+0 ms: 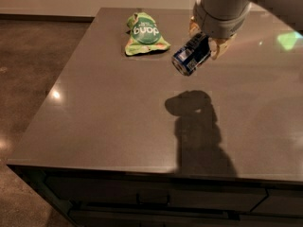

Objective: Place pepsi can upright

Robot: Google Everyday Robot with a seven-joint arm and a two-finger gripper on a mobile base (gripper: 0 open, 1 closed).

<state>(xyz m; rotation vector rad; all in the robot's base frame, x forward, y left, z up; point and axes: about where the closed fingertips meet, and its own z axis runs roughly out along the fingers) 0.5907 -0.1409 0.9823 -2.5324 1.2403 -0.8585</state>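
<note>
The pepsi can (191, 54) is dark blue with white markings and a silver end. It hangs tilted in the air above the grey table (109, 117), its silver end pointing down and to the left. My gripper (207, 40) reaches down from the top right under the grey arm and is shut on the can's upper part. Tan fingers (220, 46) show beside the can. The shadow of the can and arm falls on the tabletop below.
A green snack bag (143, 34) lies on the table at the back, left of the can. The table's front edge runs along the bottom, with dark drawers below. Brown floor lies to the left.
</note>
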